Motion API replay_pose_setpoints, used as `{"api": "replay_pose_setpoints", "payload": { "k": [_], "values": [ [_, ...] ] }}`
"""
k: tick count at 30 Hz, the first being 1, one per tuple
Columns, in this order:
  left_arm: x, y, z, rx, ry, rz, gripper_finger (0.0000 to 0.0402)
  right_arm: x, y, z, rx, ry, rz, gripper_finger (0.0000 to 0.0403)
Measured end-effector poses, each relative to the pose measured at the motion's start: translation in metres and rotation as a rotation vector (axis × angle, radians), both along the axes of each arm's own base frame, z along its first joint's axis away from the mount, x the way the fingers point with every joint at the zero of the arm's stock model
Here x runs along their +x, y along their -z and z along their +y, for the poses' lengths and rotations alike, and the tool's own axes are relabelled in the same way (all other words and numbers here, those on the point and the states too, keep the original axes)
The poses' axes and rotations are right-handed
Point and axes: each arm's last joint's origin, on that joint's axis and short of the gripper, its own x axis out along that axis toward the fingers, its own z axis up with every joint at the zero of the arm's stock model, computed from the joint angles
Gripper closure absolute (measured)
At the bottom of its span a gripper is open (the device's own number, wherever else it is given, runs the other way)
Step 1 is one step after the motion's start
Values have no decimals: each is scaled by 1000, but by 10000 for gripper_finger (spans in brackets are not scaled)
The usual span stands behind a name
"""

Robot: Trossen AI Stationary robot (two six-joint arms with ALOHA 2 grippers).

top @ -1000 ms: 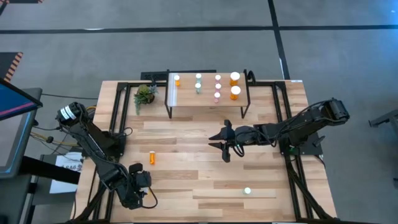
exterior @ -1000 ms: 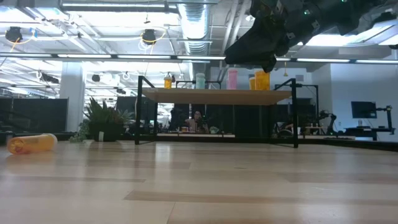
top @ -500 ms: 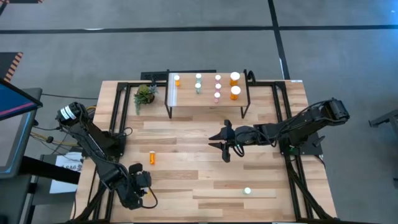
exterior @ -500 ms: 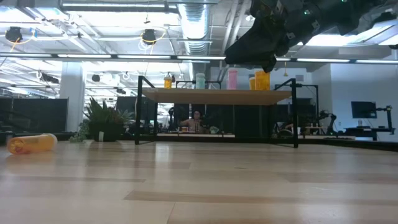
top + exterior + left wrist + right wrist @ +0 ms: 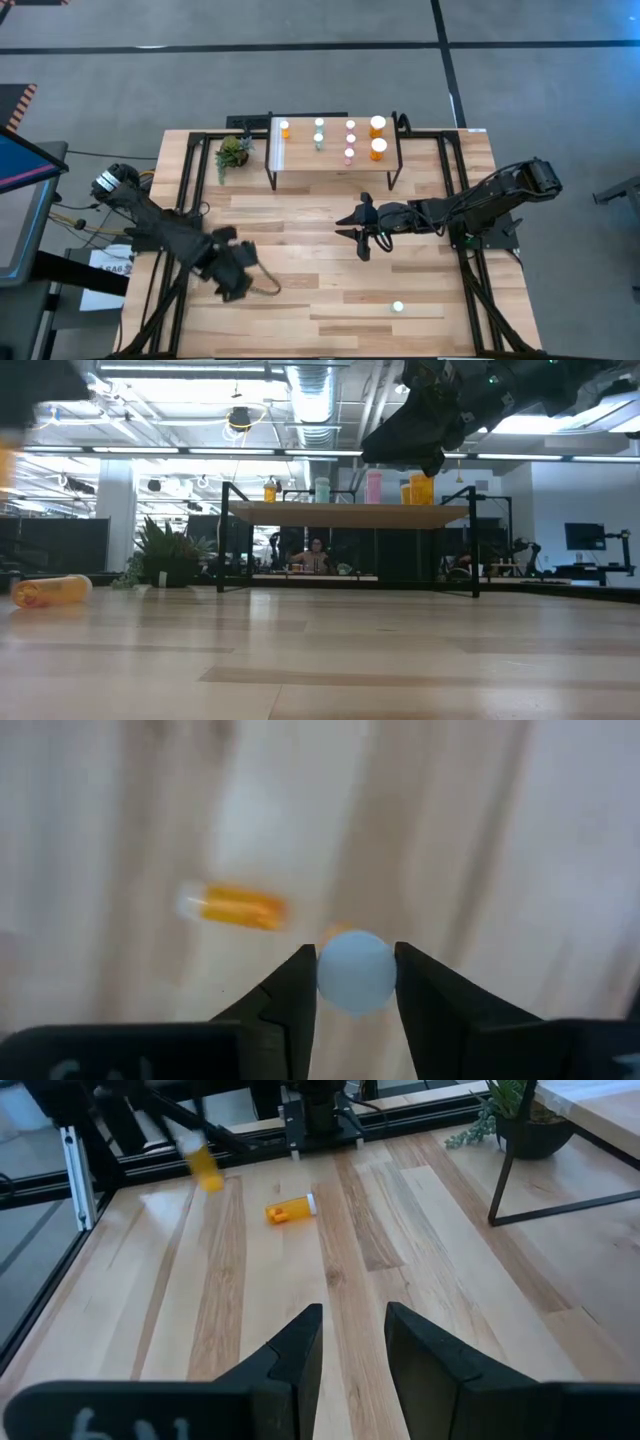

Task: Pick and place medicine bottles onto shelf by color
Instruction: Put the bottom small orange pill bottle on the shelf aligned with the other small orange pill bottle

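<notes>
Over the tabletop (image 5: 300,215) from above: left tool (image 5: 235,273) on the left side, well apart from the shelf (image 5: 310,160); right tool (image 5: 358,232) waiting just before it; loose teal bottle (image 5: 398,307) by the near edge. On the shelf, sorted by colour: small orange bottle (image 5: 284,128), teal pair (image 5: 319,125), pink trio (image 5: 350,138), big orange pair (image 5: 378,148).

At tabletop level: lying orange bottle (image 5: 50,590), far left.

Past the left wrist: tool clenched on the held orange bottle (image 5: 355,970), white cap toward the lens. Probably light, stiff, slick plastic; best gripped squarely at mid-body, gently.

Past the right wrist: fingers (image 5: 290,1350) parted, nothing between.
</notes>
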Motion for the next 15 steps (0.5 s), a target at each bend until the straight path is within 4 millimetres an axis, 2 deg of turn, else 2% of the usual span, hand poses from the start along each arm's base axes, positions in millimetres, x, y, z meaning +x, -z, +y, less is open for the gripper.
{"api": "replay_pose_setpoints", "payload": {
  "k": [9,15],
  "values": [
    [41,-58,78,138,37,-55,297,-1,0,4,5,-12,0,268],
    [55,-79,137,186,16,-93,297,-1,0,6,7,-18,1,269]
  ]
}}
